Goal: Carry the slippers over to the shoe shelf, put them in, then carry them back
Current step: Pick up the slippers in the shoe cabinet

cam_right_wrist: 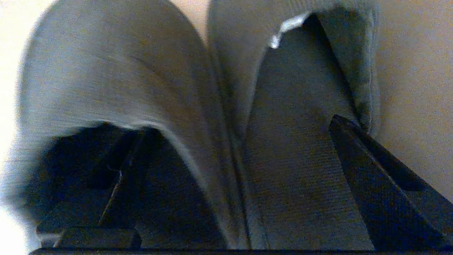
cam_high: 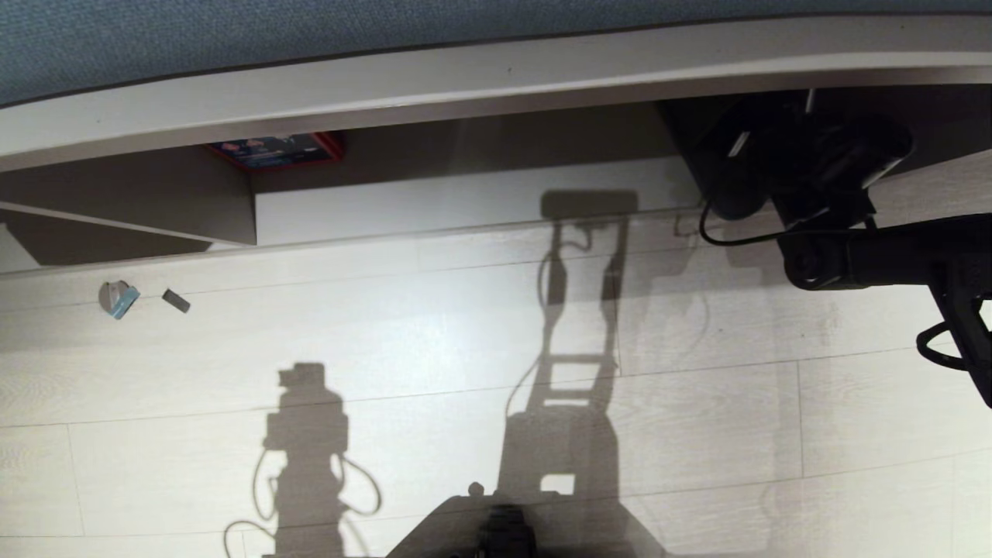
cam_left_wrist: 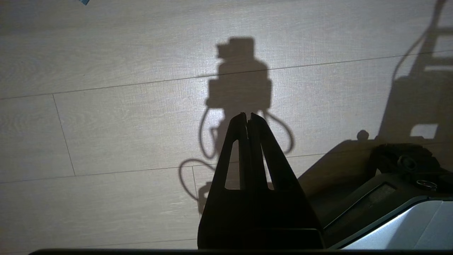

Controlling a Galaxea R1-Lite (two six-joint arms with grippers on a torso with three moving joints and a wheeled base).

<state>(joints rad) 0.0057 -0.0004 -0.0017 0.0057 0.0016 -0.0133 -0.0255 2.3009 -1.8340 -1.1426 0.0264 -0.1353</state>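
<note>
The slippers (cam_right_wrist: 116,71) lie side by side, grey-blue fabric with their toes pointing away from the camera, filling the right wrist view. My right gripper (cam_right_wrist: 235,127) is open wide around them. One finger (cam_right_wrist: 120,170) sits inside the opening of one slipper, and the other finger (cam_right_wrist: 361,159) rests on the insole (cam_right_wrist: 293,117) of its mate. In the head view my right arm (cam_high: 852,256) reaches into the dark right part of the shoe shelf (cam_high: 465,194) and hides the slippers there. My left gripper (cam_left_wrist: 247,115) is shut and empty, parked above the floor.
An upright panel (cam_high: 232,201) with a red box (cam_high: 279,151) behind it splits the shelf on the left. The shelf's top board (cam_high: 496,77) overhangs the recess. Two small bits (cam_high: 118,298) lie on the pale plank floor. My base (cam_high: 504,535) is at the near edge.
</note>
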